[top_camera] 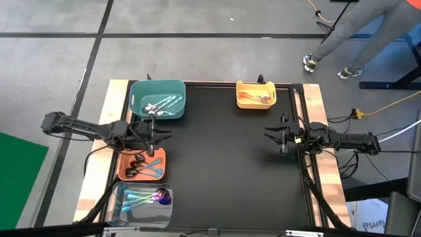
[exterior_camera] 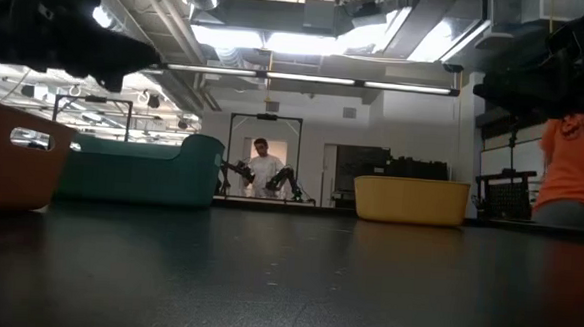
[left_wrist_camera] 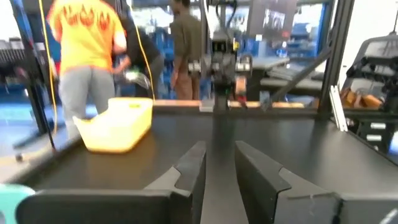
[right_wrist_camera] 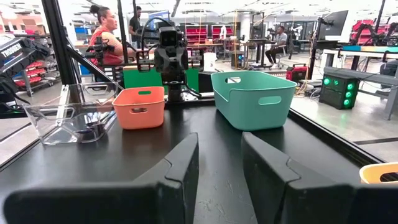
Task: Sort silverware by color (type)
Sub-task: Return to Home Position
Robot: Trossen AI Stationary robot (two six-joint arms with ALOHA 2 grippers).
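Observation:
The silverware lies in four bins. Silver spoons (top_camera: 160, 105) rest in the teal bin (top_camera: 139, 89) at the far left. Orange-copper spoons (top_camera: 254, 99) lie in the yellow bin (top_camera: 241, 87) at the far edge. Black and a few blue spoons (top_camera: 137, 168) are in the orange bin (top_camera: 160, 155). Teal-blue and purple spoons (top_camera: 146, 196) sit in the clear bin (top_camera: 117, 191) at the near left. My left gripper (top_camera: 164, 135) (left_wrist_camera: 219, 149) hovers open between the teal and orange bins, pointing level toward the table's right. My right gripper (top_camera: 270, 133) (right_wrist_camera: 221, 140) hovers open at the right side, pointing left.
The black mat (top_camera: 223, 171) spreads between the two grippers with nothing on its middle. A person (top_camera: 358, 29) walks on the floor beyond the far right corner. That person wears an orange shirt (left_wrist_camera: 84, 37).

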